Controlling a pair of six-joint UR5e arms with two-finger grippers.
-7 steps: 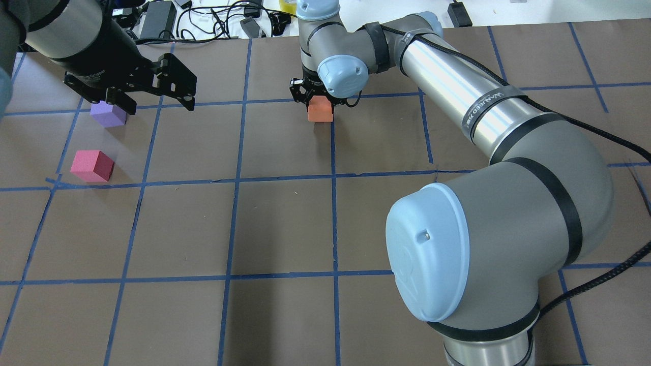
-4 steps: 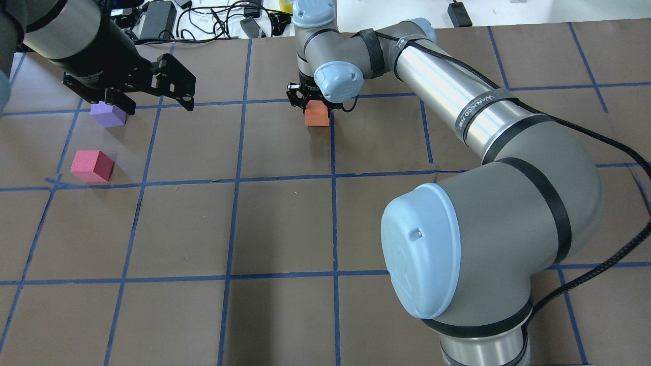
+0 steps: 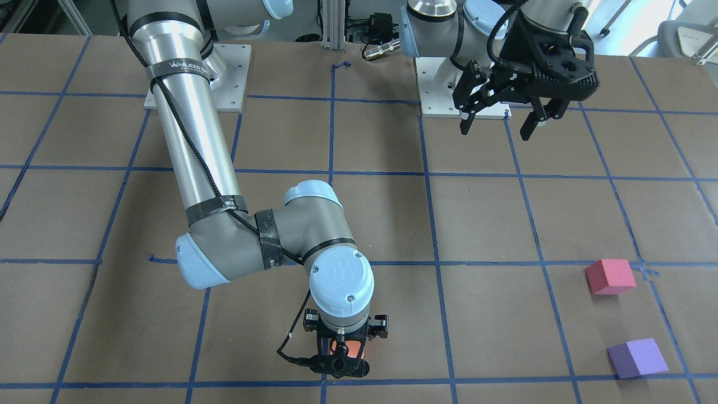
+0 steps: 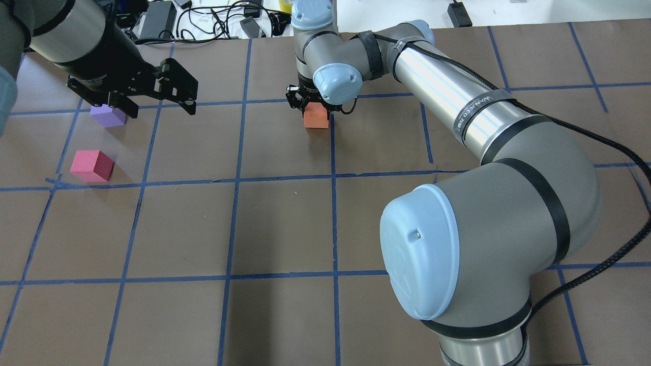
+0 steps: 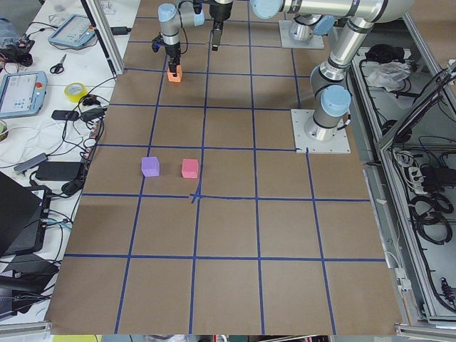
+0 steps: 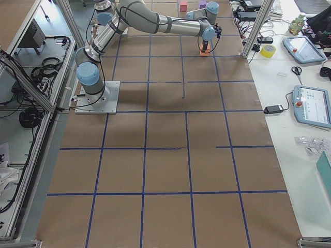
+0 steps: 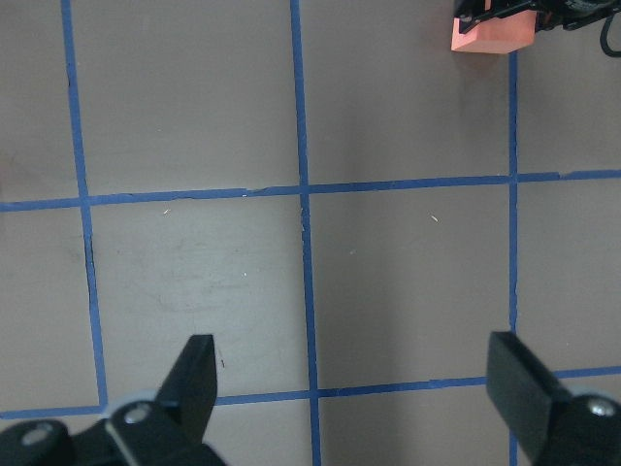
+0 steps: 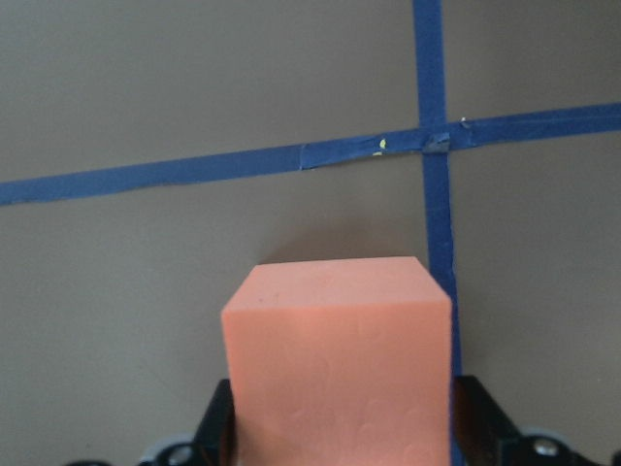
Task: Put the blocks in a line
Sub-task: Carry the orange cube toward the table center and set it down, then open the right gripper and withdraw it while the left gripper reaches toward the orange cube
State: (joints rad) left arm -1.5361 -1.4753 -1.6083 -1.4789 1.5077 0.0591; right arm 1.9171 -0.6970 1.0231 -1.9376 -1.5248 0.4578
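releasing step, i judge: the right pincer (image 4: 314, 104) is opening around the orange block (image 4: 315, 118) at the worktop's (image 4: 285, 223) 12 o'clock in the overhead view, fingers widening past the cube's width. next it should let go of the cube and rise away from it; the purple block (image 4: 108, 116) and pinkish-red block (image 4: 91, 165) are near 10 o'clock. the left pincer (image 3: 496, 132) hangs spread wide, empty. the orange cube looks matte, foam-like, crisp-edged.

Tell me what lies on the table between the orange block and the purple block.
Only bare table crossed by blue tape lines, clearest in the front-facing view, separates the orange block from the purple block.
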